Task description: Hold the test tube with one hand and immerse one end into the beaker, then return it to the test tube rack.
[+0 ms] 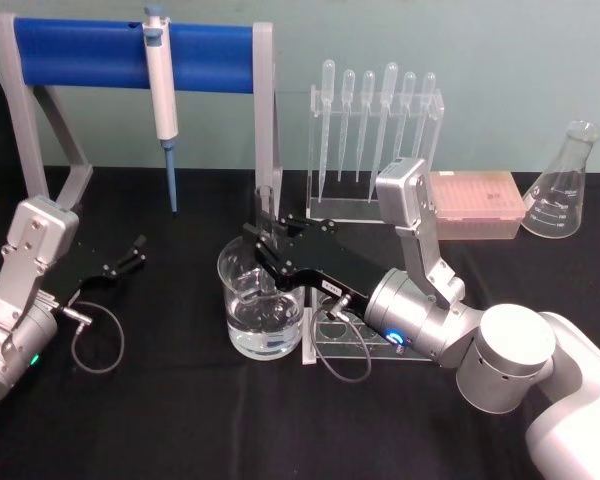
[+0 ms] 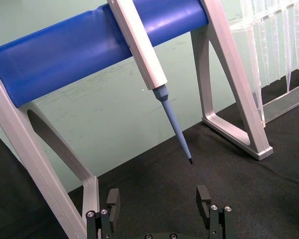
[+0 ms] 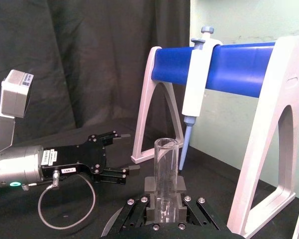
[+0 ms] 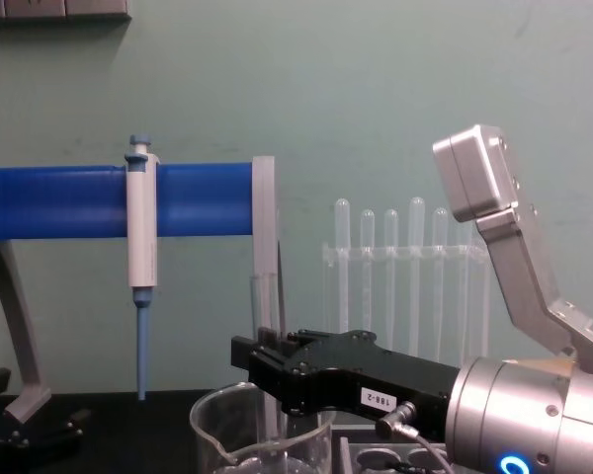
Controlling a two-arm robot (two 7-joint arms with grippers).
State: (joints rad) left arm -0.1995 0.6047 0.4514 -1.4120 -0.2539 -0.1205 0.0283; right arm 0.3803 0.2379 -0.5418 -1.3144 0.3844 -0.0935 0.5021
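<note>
Right gripper (image 1: 267, 243) clamps the upright test tube (image 3: 166, 175) between its fingers above the beaker (image 1: 262, 305), tube's lower end inside; left gripper (image 1: 132, 252) rests open, well apart.

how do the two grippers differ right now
The black right gripper is over the wide clear glass beaker, jaws shut on the upright clear glass test tube. The black left gripper sits low near the table's left side, jaws open and empty. Both have silver arms.

One test tube (image 3: 167, 174), one beaker (image 1: 261, 300), six pipettes (image 1: 378, 110), one flask (image 1: 564, 185)
</note>
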